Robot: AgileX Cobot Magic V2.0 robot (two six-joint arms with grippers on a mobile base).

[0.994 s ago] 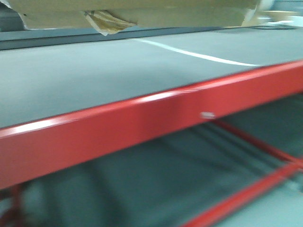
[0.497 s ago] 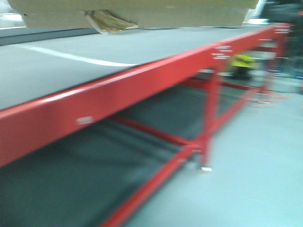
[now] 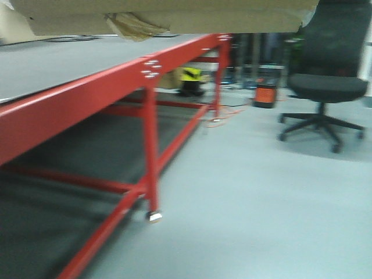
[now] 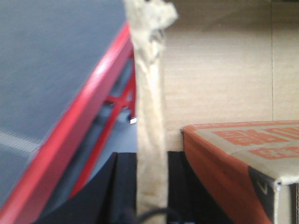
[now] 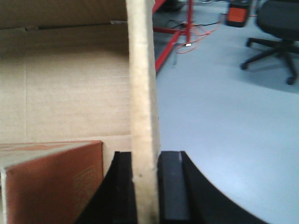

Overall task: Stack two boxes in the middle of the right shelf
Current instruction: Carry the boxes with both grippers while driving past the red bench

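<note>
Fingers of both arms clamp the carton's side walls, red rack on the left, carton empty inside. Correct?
Not empty: the left wrist view shows an orange-printed box sitting inside the carton, and the right wrist view shows it too. The rest stands: the left fingers and right fingers clamp the carton's side walls, and the front view shows the red rack on the left.

A red-framed steel rack, a black office chair and cables trailing across grey floor are suggesting, perhaps, a workshop-lab.
</note>
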